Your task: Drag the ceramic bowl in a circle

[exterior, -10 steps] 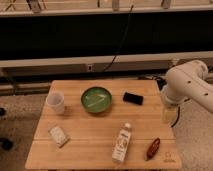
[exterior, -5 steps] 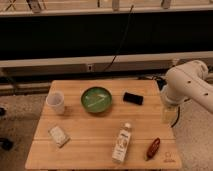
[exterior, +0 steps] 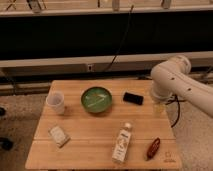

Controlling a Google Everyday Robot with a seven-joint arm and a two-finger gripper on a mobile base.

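Note:
The ceramic bowl (exterior: 97,99) is a shallow green dish with a darker rim, standing at the middle back of the wooden table (exterior: 90,145). My white arm (exterior: 172,80) reaches in from the right. Its gripper (exterior: 159,107) hangs below the arm over the table's right edge, well to the right of the bowl and apart from it. The gripper is open and holds nothing.
A white cup (exterior: 55,102) stands left of the bowl and a black flat object (exterior: 133,98) lies to its right. A small packet (exterior: 59,135) lies front left, a white bottle (exterior: 122,143) front middle, and a red-brown object (exterior: 153,148) front right.

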